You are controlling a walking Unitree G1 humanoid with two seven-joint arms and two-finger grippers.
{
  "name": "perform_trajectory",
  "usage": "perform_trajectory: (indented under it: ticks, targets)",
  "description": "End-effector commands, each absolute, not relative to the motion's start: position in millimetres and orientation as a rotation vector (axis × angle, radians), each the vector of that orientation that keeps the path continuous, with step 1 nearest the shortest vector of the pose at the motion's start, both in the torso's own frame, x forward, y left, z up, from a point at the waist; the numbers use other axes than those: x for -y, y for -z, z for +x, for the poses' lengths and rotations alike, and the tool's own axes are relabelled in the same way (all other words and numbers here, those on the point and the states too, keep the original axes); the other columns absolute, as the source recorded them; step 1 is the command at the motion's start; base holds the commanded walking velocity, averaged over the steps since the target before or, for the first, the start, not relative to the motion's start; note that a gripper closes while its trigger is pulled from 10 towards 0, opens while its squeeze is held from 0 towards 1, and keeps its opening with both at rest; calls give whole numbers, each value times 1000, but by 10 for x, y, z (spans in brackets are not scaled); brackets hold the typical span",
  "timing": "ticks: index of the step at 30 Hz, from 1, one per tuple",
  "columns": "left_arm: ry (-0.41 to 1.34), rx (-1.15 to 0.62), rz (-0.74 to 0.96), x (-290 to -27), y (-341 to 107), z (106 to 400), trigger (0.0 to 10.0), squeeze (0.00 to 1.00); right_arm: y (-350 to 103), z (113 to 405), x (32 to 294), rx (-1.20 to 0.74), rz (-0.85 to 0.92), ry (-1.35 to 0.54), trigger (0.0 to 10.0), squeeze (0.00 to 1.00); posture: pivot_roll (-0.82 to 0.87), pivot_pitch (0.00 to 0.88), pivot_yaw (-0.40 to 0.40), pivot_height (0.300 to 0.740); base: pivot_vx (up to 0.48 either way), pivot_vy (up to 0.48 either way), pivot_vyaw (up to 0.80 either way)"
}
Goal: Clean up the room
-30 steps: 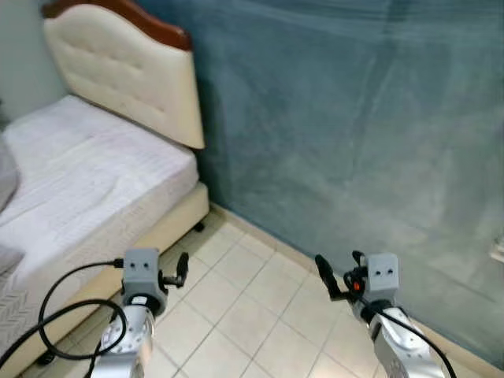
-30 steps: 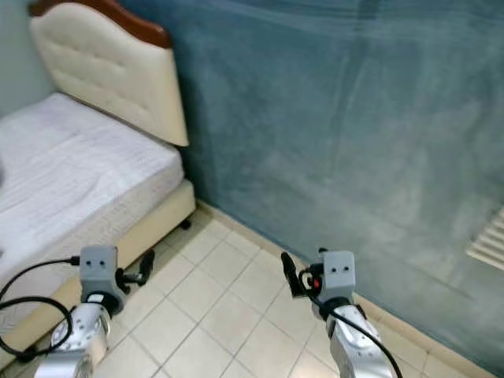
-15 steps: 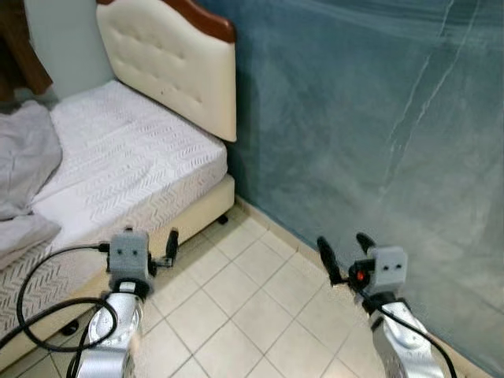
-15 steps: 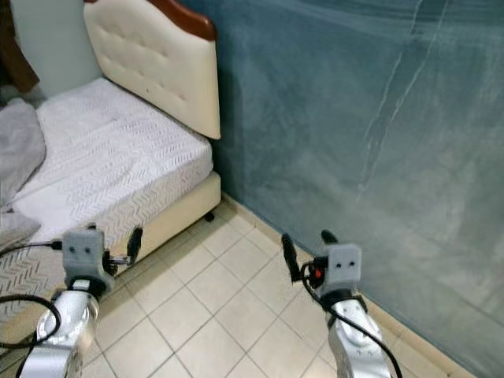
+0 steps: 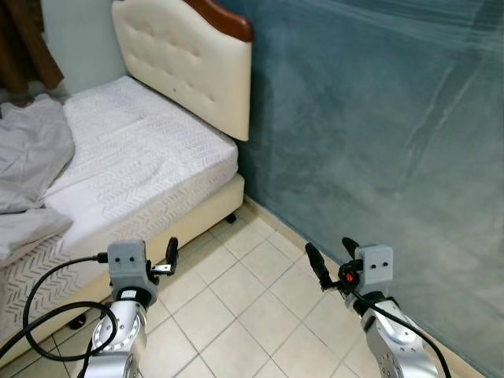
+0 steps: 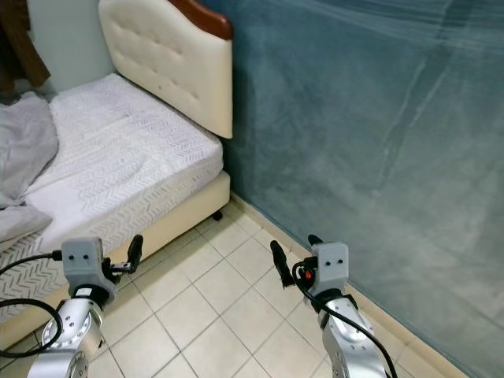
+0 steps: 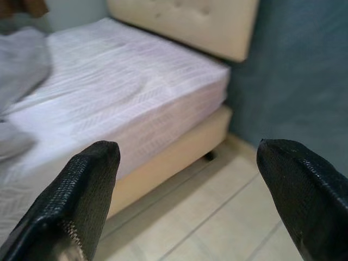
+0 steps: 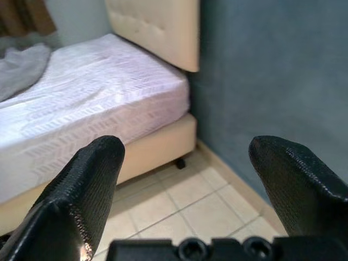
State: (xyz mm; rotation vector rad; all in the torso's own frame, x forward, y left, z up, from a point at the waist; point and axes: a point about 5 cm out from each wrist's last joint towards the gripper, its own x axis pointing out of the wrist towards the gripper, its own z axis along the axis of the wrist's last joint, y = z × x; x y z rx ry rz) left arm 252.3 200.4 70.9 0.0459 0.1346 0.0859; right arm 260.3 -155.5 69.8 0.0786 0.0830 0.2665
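Observation:
A bed (image 5: pixel 142 161) with a white patterned mattress and a cream tufted headboard (image 5: pixel 189 71) stands against the blue wall. A crumpled grey blanket (image 5: pixel 31 157) lies at the mattress's left end. Both arms are raised low in front of me, above the tiled floor (image 5: pixel 244 303). In the left wrist view my left gripper (image 7: pixel 187 145) is open, its fingers wide apart, nothing between them, pointing at the bed's side. My right gripper (image 5: pixel 329 249) is open and empty too, hovering over the tiles near the wall's base.
The blue wall (image 5: pixel 378 118) runs along the right, with a pale skirting at the floor. A black cable (image 5: pixel 39 303) loops from my left arm. Brown curtain or wood (image 5: pixel 31 47) shows behind the bed. Open tiles lie between bed and wall.
The whole view has swung left, bringing more of the bed and the grey blanket into sight. Both grippers stay raised and open in much the same pose.

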Motion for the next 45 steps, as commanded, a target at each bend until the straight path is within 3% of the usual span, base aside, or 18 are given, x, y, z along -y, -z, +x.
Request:
perform_trajectory:
  ticks: [1,3,7,16,28,39,45]
  targets:
    - [-108,-156,70,-2040,-675,2505,10000,0,-694,2622,1575,-95,81,-261,10000,0,-6,0,-38,740,0,0,712]
    - [-99,-163,29,-2025,-664,2512,10000,0,-693,2628,1577,-98,78,-261,10000,0,-7,0,-37,740,0,0,688]
    - [-95,-168,105,-2017,-670,2511,10000,0,-679,2622,1574,-103,87,-267,10000,0,-7,0,-34,740,0,0,638]
    - [-117,-155,135,-2005,-707,2549,10000,0,-624,2598,1555,-132,113,-285,10000,0,-8,0,-30,740,0,-460,595]
    - [-96,-143,49,-1984,-716,2579,10000,0,-586,2567,1503,-155,125,-358,10000,0,-9,0,-20,740,0,-69,566]
    - [-80,-149,35,-1953,-712,2624,10000,0,-586,2595,1567,-145,114,-314,10000,0,-17,0,-9,740,480,0,374]
    - [-53,-119,59,-1984,-739,2619,10000,0,-795,2630,1605,9,106,-259,10000,0,-14,0,-7,740,480,0,459]
